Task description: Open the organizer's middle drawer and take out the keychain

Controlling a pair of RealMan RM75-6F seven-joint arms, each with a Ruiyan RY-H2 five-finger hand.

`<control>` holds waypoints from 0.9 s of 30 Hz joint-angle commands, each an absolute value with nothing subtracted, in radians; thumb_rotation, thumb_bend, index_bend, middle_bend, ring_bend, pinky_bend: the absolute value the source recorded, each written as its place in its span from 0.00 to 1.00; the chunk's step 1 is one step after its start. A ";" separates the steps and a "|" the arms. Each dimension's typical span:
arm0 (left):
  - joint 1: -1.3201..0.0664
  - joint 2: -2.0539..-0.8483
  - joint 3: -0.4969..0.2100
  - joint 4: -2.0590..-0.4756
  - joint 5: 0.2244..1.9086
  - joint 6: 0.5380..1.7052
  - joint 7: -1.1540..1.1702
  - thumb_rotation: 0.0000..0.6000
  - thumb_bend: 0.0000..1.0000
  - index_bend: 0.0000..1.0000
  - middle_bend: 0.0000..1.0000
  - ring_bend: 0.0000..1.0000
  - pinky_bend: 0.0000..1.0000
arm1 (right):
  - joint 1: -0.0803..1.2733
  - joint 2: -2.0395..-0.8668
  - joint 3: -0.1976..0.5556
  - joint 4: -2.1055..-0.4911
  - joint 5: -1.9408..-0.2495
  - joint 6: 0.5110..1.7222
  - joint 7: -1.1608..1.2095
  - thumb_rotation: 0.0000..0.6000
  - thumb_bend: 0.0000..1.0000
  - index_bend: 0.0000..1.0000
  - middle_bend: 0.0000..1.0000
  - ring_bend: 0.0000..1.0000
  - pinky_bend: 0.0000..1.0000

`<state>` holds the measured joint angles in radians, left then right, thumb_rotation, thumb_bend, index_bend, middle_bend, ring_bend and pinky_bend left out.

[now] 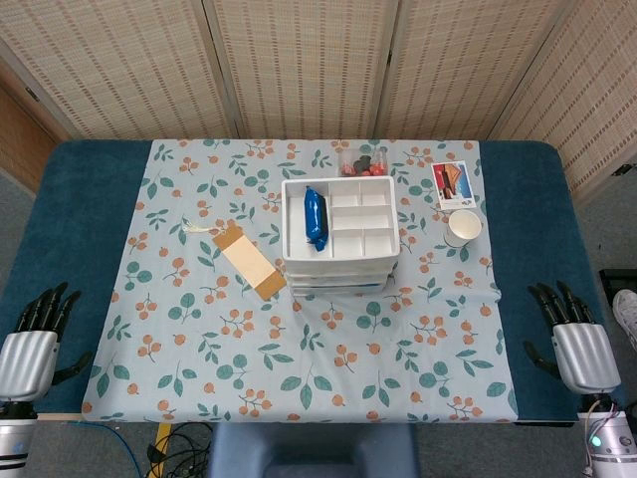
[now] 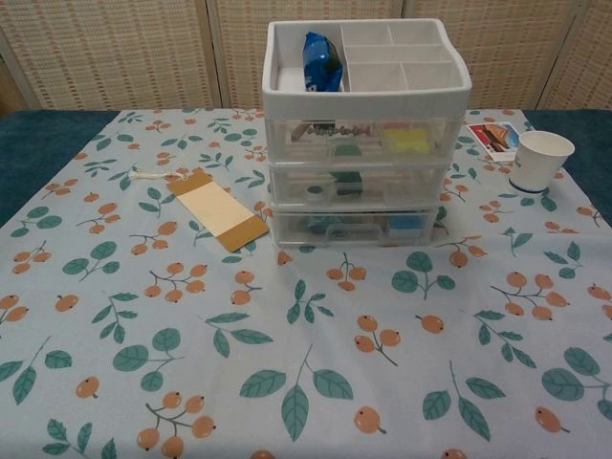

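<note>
The head view looks steeply down from high up, taking in the whole bench (image 1: 557, 199). The chest view sits low and close, facing forward across the cloth. Both share the organizer (image 1: 340, 234) (image 2: 361, 134) and the patterned cloth (image 1: 299, 339) (image 2: 287, 335).

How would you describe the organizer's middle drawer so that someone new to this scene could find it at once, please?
Start at the white organizer standing in the middle of the floral tablecloth, with an open divided tray on top. Below the tray, three clear drawers are stacked facing the robot. The middle drawer is the one between the top drawer, which shows a yellow item, and the bottom drawer, which shows a blue one.
</note>
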<state>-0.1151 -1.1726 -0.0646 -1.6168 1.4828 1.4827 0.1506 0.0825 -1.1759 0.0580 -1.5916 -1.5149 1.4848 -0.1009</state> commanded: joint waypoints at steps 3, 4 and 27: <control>-0.115 -1.174 -0.065 -1.615 1.481 1.483 0.149 1.00 0.21 0.10 0.04 0.01 0.11 | 0.081 -1.180 0.061 -1.588 -1.523 1.497 -0.096 1.00 0.32 0.08 0.13 0.02 0.14; -0.115 -1.174 -0.064 -1.615 1.482 1.484 0.148 1.00 0.21 0.10 0.04 0.01 0.11 | 0.080 -1.181 0.061 -1.587 -1.525 1.502 -0.093 1.00 0.32 0.08 0.13 0.02 0.14; -0.112 -1.163 -0.060 -1.618 1.501 1.501 0.122 1.00 0.21 0.10 0.04 0.01 0.11 | 0.240 -1.235 0.077 -1.710 -1.564 1.302 -0.064 1.00 0.32 0.08 0.44 0.54 0.65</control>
